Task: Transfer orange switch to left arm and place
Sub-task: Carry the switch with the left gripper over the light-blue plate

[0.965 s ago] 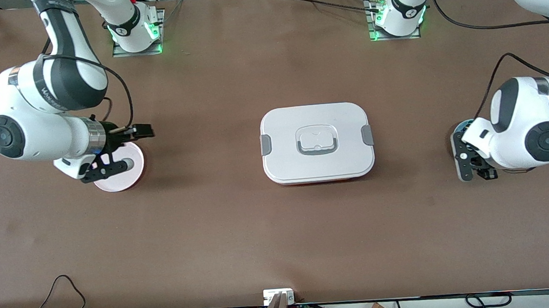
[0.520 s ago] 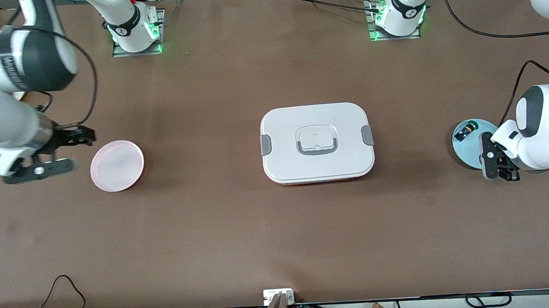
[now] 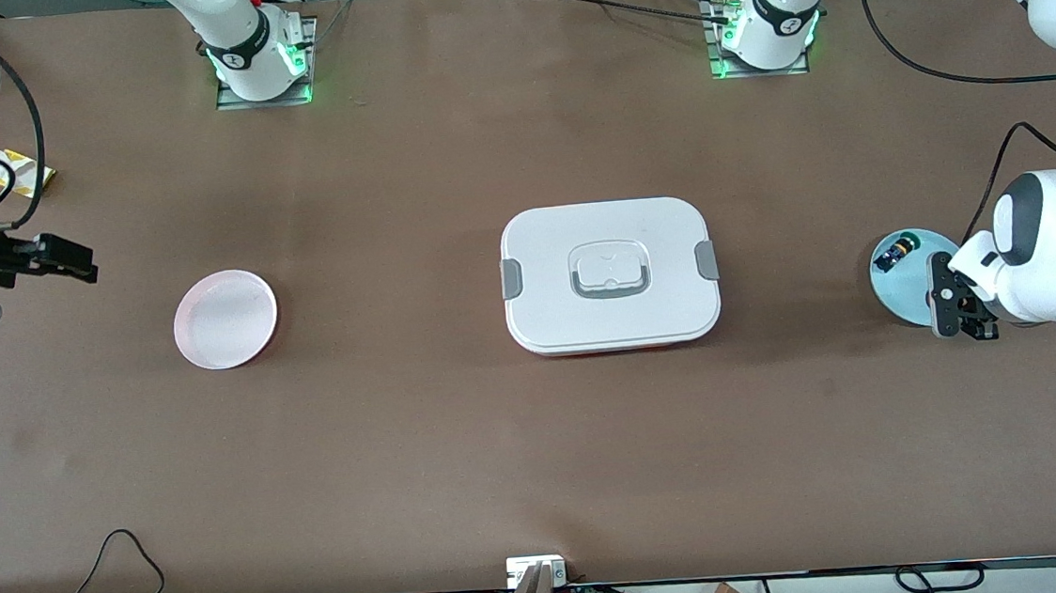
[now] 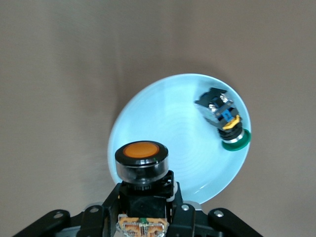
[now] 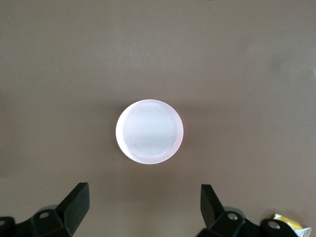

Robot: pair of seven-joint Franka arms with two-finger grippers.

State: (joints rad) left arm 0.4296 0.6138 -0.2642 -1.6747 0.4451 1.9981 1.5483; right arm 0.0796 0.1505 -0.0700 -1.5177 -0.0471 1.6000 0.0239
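— Item one, orange switch (image 4: 141, 168): location?
— Sitting clamped in the left gripper (image 4: 143, 217), orange cap facing away from the wrist, hanging over the rim of the light-blue plate (image 4: 163, 128) at the left arm's end of the desk. Not touching the plate.

— Left gripper, state?
— Clenching on the orange switch, black body pinched between both fingers. Hovering at the light-blue plate's edge (image 3: 904, 290) in the front view, gripper (image 3: 958, 310) partly overlapping that rim.

— Anything lying in that plate?
— Holding one small black switch with blue and green parts (image 4: 223, 118), resting on its side close to the rim; also showing in the front view (image 3: 894, 253).

— Right gripper?
— Standing released, fingers spread wide and holding nothing. Hanging high over the right arm's end of the desk (image 3: 26, 261), near that edge; own wrist view (image 5: 143, 205) looking down on the pink plate (image 5: 149, 131).

— Pink plate, contents?
— Carrying nothing; lying flat on the desk (image 3: 407, 438) toward the right arm's end (image 3: 225, 318).

— Box?
— Sitting lidded at the middle of the desk (image 3: 609, 276), grey clips at both short sides, well apart from both plates and both grippers.

— Other entries?
— Yellow-and-white wrapper (image 3: 14, 172) lying near the corner of the desk by the right arm.
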